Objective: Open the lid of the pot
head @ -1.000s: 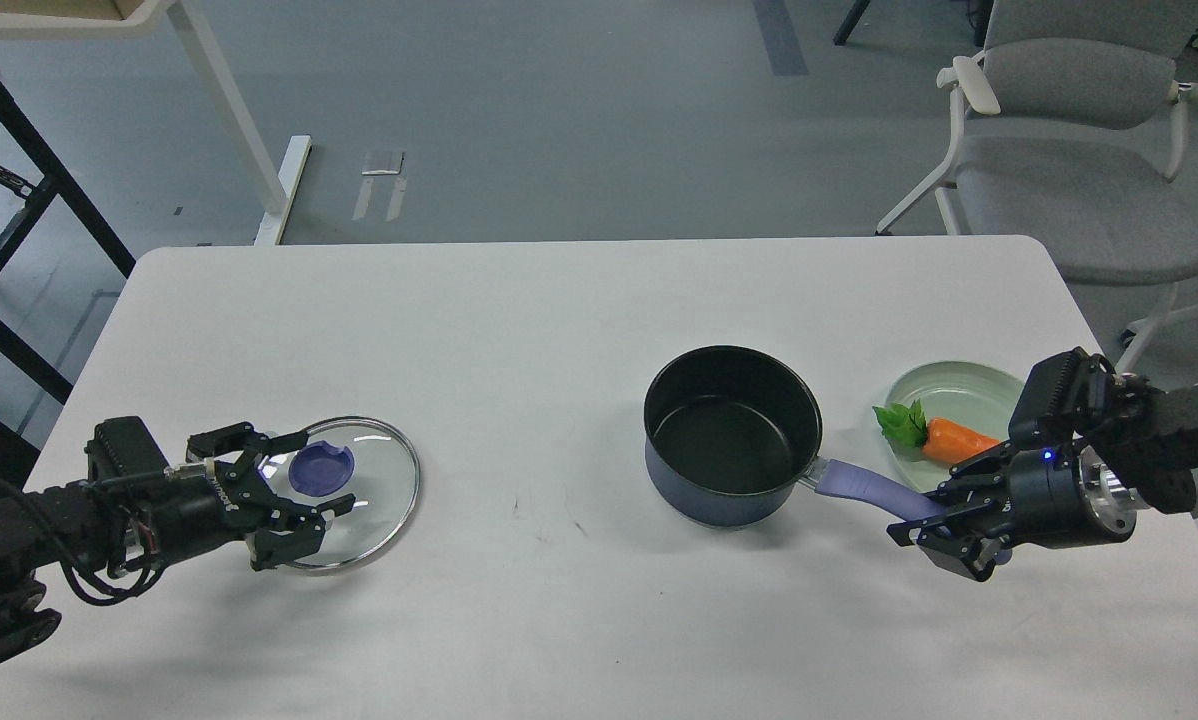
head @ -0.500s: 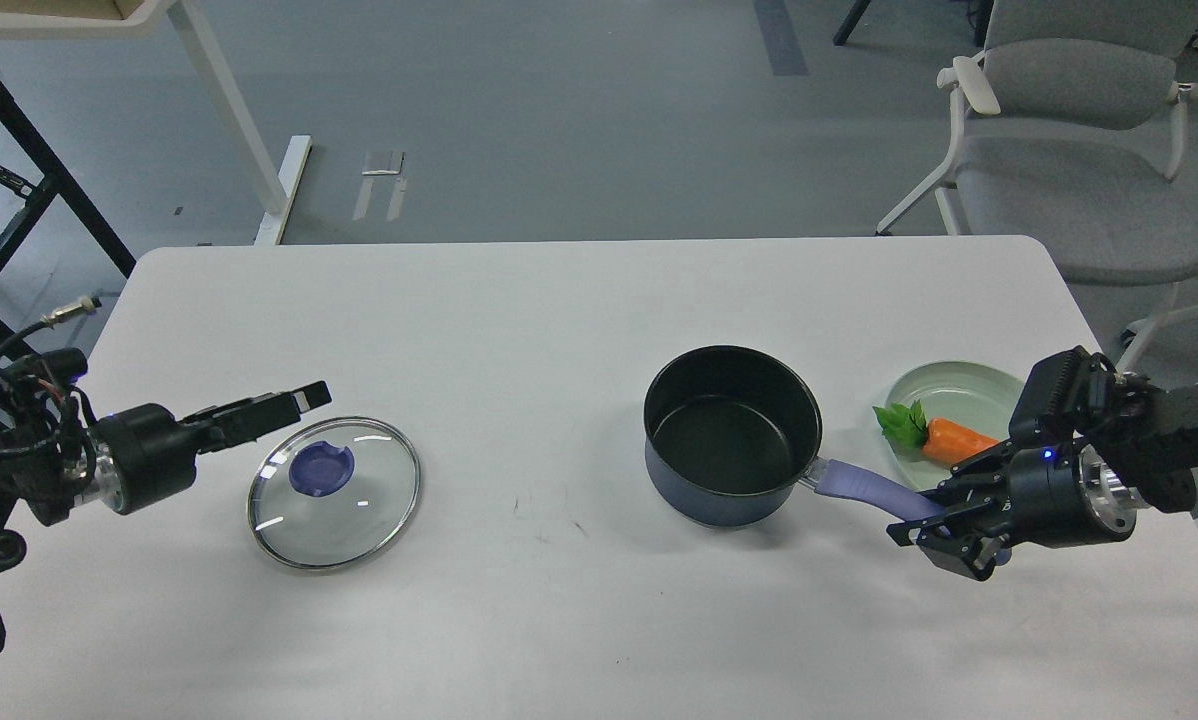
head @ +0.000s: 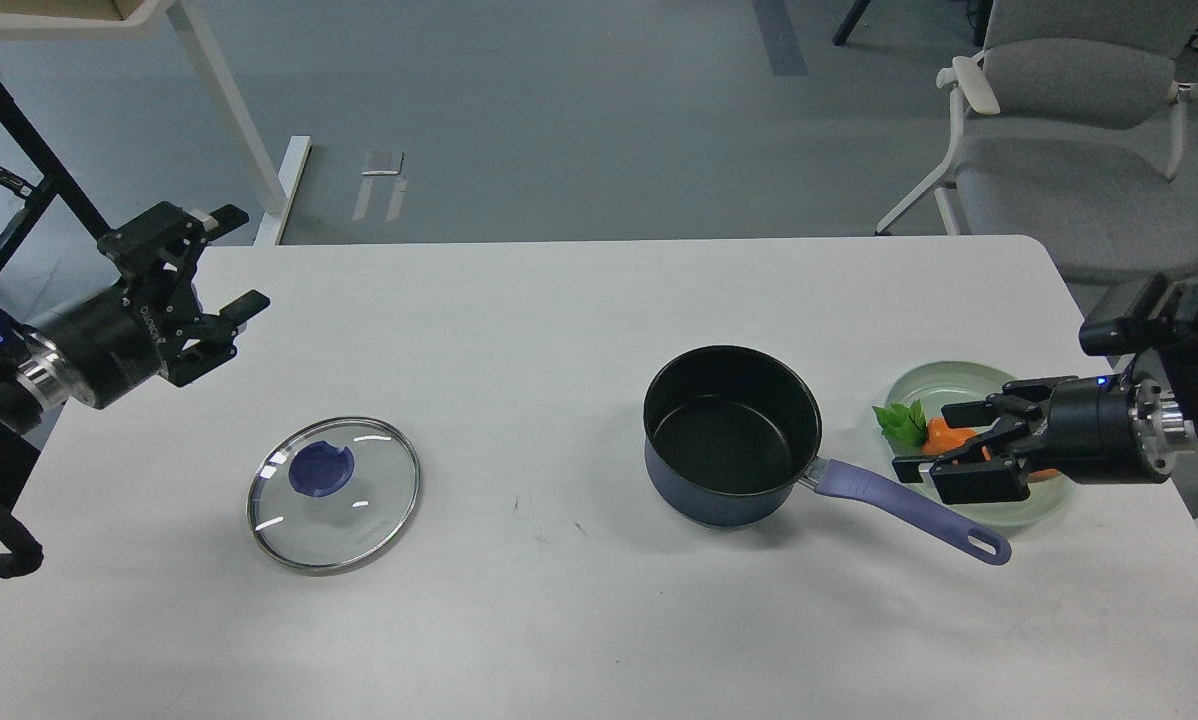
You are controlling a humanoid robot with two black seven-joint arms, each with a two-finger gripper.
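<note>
The pot lid (head: 334,495), clear glass with a metal rim and a purple-blue knob, lies flat on the white table (head: 559,300) at the left. The dark blue pot (head: 731,435) stands uncovered right of centre, its lavender handle (head: 904,510) pointing right and toward me. My left gripper (head: 227,270) is open and empty, raised above the table's far left, well clear of the lid. My right gripper (head: 934,440) is open and empty, raised over the pale green plate, just right of the handle and not touching it.
A pale green plate (head: 959,380) holding a toy carrot (head: 944,437) with green leaves sits right of the pot, partly behind my right gripper. A grey office chair (head: 1069,150) stands beyond the table's far right corner. A black rack (head: 9,200) stands at the far left.
My left gripper rose up and away to the far left. My right gripper released the pot handle and lifted back over the plate. Pot and lid stayed put.
</note>
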